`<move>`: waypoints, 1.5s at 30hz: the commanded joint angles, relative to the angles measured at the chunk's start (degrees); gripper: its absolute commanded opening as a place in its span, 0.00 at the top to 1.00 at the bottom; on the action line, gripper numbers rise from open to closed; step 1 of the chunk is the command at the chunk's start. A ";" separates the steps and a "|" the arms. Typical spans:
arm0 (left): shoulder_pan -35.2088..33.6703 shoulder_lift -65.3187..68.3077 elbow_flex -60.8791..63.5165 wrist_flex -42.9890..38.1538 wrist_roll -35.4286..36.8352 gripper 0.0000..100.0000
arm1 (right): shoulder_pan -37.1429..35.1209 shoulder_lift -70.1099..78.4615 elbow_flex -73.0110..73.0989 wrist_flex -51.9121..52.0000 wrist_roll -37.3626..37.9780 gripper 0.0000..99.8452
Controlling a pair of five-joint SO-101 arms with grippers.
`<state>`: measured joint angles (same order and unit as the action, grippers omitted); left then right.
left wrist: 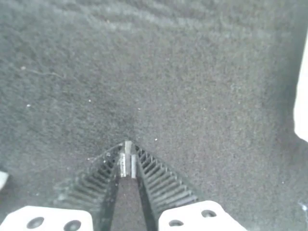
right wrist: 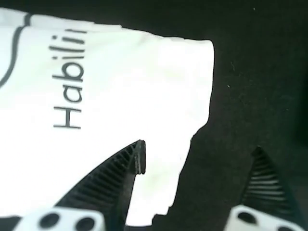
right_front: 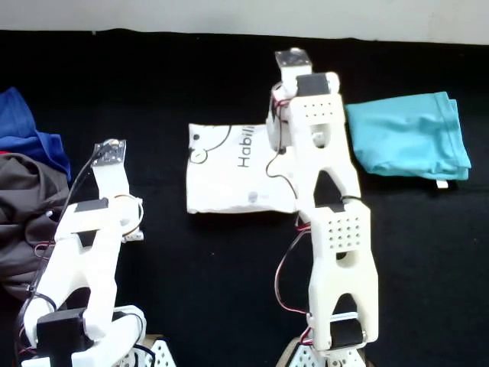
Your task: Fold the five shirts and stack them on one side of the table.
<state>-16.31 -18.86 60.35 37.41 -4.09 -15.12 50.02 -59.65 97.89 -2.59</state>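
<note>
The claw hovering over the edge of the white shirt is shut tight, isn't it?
No. The right gripper over the edge of the white shirt is open: the right wrist view shows its fingers well apart, one above the shirt, one above the black table.

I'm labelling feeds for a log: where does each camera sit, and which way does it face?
High view: fixed above, looking down on the table; shows left arm, right arm, white shirt, teal shirt and a shirt pile.
Left wrist view: on the left arm, looking down past the left tool, shut, at bare table.
Right wrist view: on the right arm, looking down past the right tool, open, at the white shirt's edge.
Shared: the white shirt, in high and right wrist views.
</note>
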 commanded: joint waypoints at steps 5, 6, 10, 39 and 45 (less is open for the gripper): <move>-0.31 -0.92 0.22 -0.53 0.09 0.99 | -0.84 -0.40 2.86 -2.77 -7.91 0.58; -0.31 -0.92 0.22 -0.53 0.09 0.99 | -0.92 -0.40 3.03 -3.30 -8.00 0.58; -0.31 -0.92 0.22 -0.53 0.09 0.99 | -1.10 1.01 2.86 -5.14 -8.18 0.58; -0.22 -0.92 0.22 -0.62 0.09 0.99 | 11.03 7.25 -12.70 2.42 5.98 0.99; -0.22 -0.92 0.22 -0.62 0.09 0.99 | 18.95 2.15 -20.70 2.95 17.67 0.99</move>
<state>-16.31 -18.95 60.35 37.41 -4.09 -0.26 58.29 -76.44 100.18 9.80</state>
